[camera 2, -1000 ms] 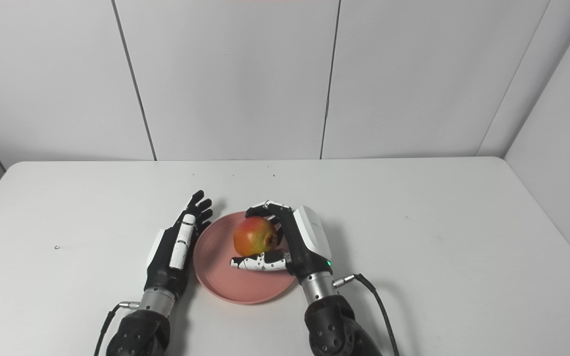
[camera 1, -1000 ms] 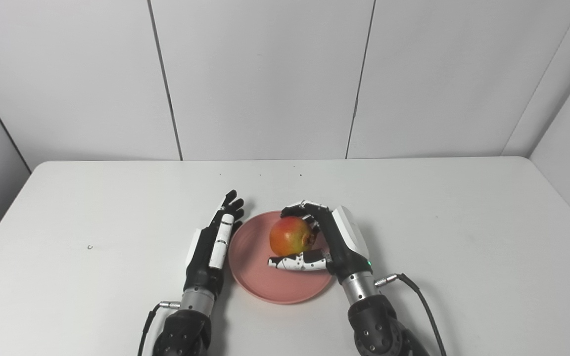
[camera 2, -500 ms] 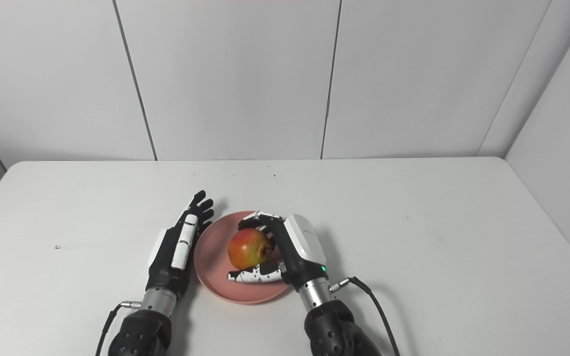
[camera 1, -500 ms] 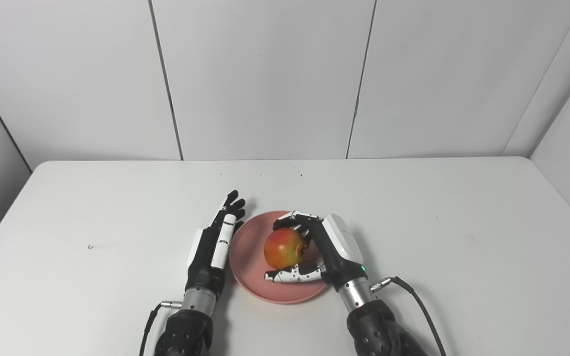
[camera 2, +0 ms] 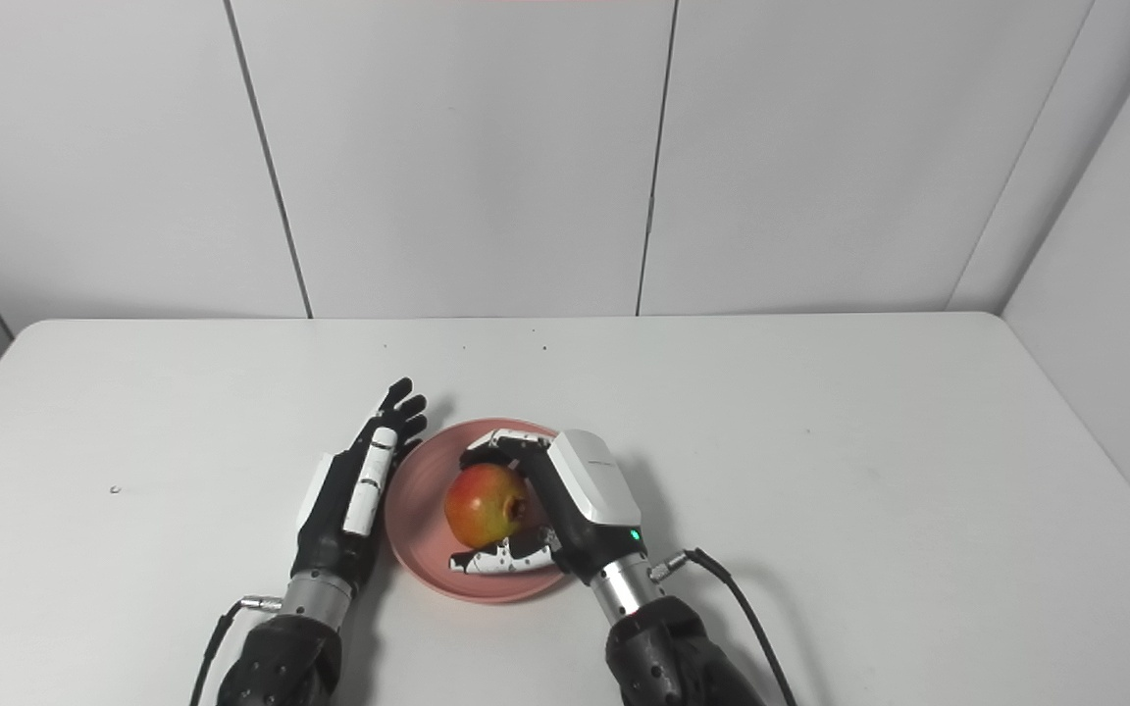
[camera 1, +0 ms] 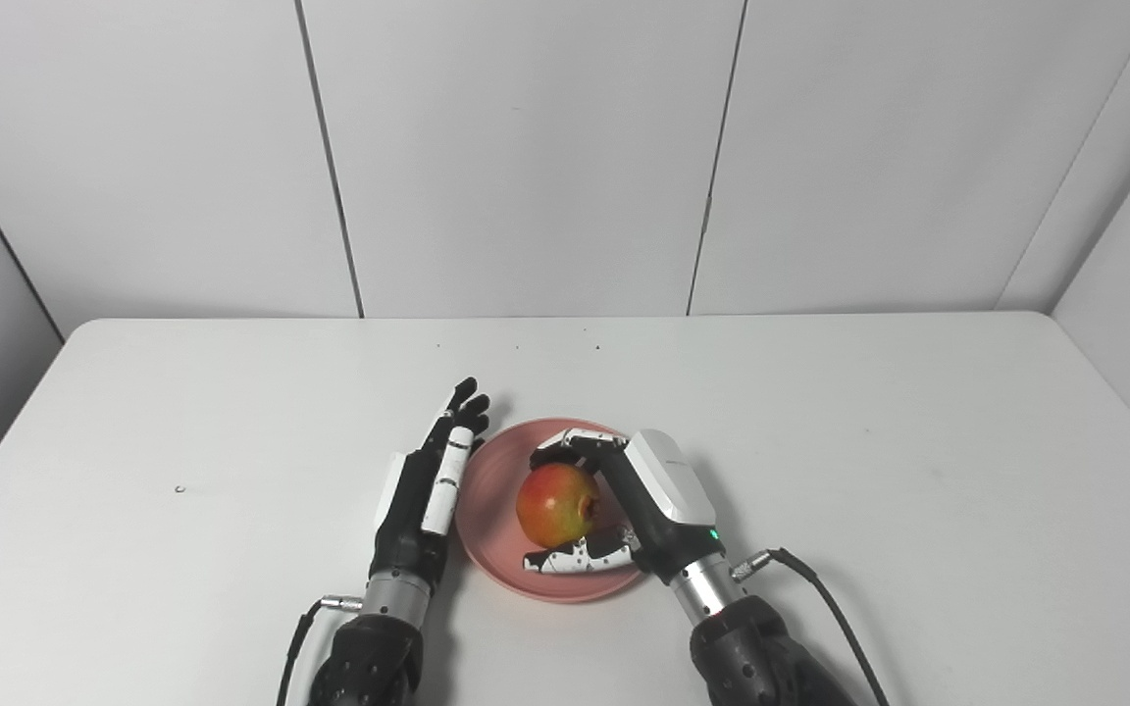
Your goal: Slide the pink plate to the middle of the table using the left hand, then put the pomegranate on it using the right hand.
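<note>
1. The round, shallow pink plate (camera 1: 501,549) lies flat on the white rectangular table (camera 1: 918,441), near the table's front edge and roughly midway across its width.
2. The round red-and-yellow pomegranate (camera 1: 555,505) sits within the plate's rim, over the plate's centre. Whether its underside touches the plate surface cannot be told from either view.
3. The right hand (camera 1: 639,500), black with a white back plate, is wrapped around the pomegranate: fingers (camera 1: 570,446) curl over the far side of the fruit, and the thumb lies along its near side, low over the plate. The hand is clamped on the fruit.
4. The left hand (camera 1: 423,490), black with white segments, lies just beside the plate's left rim, palm side turned toward the plate. Its fingers are extended and slightly apart, pointing away from the robot, and hold nothing. Contact between this hand and the rim cannot be confirmed.
5. A black cable (camera 1: 835,618) runs from the right wrist across the table toward the front edge.
</note>
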### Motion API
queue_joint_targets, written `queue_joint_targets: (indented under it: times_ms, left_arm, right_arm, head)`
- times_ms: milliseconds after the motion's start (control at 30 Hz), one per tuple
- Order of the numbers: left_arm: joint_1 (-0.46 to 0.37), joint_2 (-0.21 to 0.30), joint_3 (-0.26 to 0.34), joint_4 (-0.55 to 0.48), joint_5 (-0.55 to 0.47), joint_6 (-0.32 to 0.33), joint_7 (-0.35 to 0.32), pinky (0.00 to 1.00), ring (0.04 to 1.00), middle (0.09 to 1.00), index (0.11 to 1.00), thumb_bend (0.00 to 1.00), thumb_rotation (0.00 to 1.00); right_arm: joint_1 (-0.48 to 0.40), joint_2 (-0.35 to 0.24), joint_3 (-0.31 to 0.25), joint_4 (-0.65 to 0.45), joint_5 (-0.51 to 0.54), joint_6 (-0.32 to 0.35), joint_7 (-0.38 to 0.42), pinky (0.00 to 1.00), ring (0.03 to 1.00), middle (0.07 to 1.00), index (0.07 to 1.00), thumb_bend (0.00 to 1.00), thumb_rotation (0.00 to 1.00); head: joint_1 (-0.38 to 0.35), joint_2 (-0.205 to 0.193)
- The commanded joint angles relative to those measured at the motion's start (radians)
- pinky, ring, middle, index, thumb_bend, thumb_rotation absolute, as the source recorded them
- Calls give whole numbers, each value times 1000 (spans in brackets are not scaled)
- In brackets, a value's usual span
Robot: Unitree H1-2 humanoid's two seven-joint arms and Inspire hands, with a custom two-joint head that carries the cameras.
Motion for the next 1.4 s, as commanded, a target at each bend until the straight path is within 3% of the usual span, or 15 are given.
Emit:
queue_joint_targets:
  times_ms: [0, 133, 367, 667, 700, 800, 1367]
  left_arm:
    - [-27, -10, -9, -3, 2, -6, -7, 878, 913, 917, 898, 431, 1000]
    - [-26, -16, -2, -3, -19, -14, -13, 821, 879, 907, 888, 423, 1000]
    - [-26, -19, 0, -1, -25, -24, -13, 823, 874, 900, 894, 435, 1000]
    - [-27, -17, -4, -2, -16, -17, -6, 813, 868, 896, 886, 471, 1000]
    - [-28, -17, -4, -1, -16, -18, -6, 817, 871, 898, 888, 474, 1000]
    - [-28, -16, -6, -2, -13, -20, -6, 825, 877, 900, 891, 462, 1000]
    - [-29, -17, 2, 4, -37, -34, -16, 816, 870, 886, 888, 438, 1000]
  right_arm:
    - [-48, -7, 0, -16, -8, -60, -4, 656, 707, 701, 498, 509, 162]
    - [-49, -12, 6, -19, -18, -55, 2, 726, 758, 749, 499, 508, 169]
    - [-44, -14, 10, -21, -21, -55, 7, 820, 822, 792, 499, 509, 172]
    - [-39, -16, 13, -35, -37, -35, 20, 846, 843, 805, 499, 509, 171]
    - [-39, -16, 12, -36, -38, -34, 22, 852, 848, 808, 579, 566, 263]
    - [-39, -16, 10, -36, -42, -36, 26, 864, 858, 812, 699, 652, 412]
    - [-27, -12, 0, -51, -23, -39, 26, 939, 925, 855, 781, 673, 530]
  head:
    - [1, 1]
    - [1, 2]
    - [1, 3]
    - [2, 5]
    - [2, 6]
    - [2, 6]
    - [0, 9]
